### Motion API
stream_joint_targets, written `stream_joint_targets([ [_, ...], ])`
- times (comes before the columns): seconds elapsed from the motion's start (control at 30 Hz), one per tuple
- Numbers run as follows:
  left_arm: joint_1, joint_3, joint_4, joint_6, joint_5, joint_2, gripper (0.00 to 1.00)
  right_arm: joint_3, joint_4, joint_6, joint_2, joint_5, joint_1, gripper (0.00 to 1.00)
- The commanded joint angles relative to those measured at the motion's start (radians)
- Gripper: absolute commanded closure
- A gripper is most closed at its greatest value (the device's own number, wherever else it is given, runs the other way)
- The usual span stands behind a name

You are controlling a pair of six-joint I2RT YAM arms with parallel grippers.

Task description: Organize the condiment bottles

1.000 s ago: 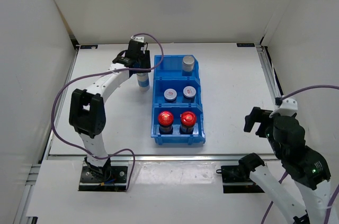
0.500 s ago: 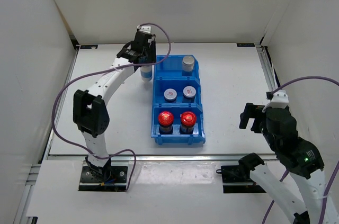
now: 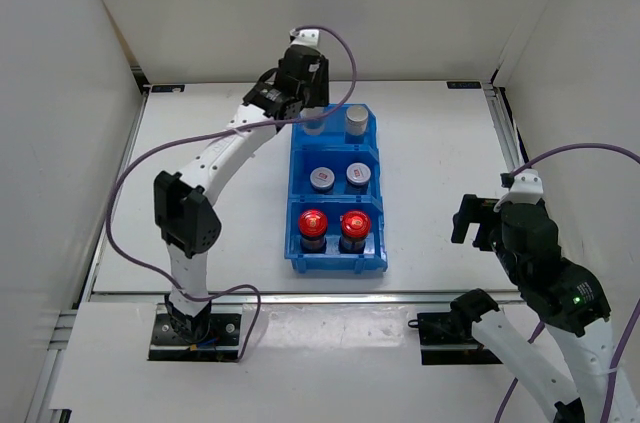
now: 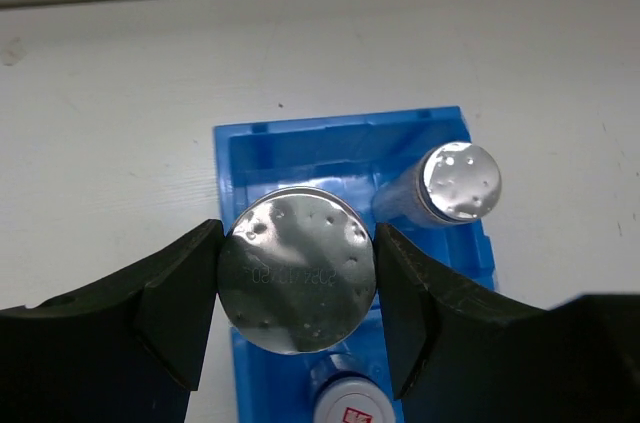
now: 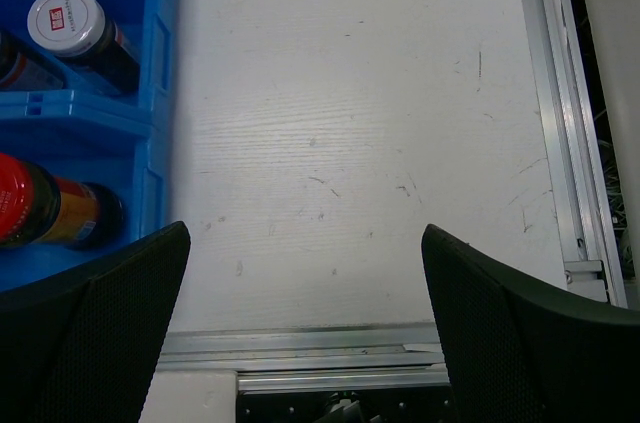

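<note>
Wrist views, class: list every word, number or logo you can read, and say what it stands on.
No text is legible.
Cap of the held cylinder: stamped characters, too faint to read.
Lid of the short jar: red mark, too small to read.
Label of the red-lidded jar: blurred.

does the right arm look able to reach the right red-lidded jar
Probably yes: the right gripper is open, only the blue bin's wall stands between it and the right red-lidded jar, whose lid is uncovered.

Shiny metal cap (image 4: 297, 269), glossy plastic bin (image 4: 300, 148)
</note>
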Motion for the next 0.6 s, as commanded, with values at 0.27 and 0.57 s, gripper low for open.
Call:
stream_joint_targets([
  [0.27, -0.019, 0.112, 0.04, -0.063, 0.06, 0.191, 0.88, -0.001, 0.046, -0.013, -0.005, -0.005, 0.005, 0.0],
  [0.57, -0.019, 0.103, 0.04, -0.063, 0.078, 0.225, 0.55, -0.001, 0.055, -0.013, -0.005, -0.005, 0.005, 0.0],
])
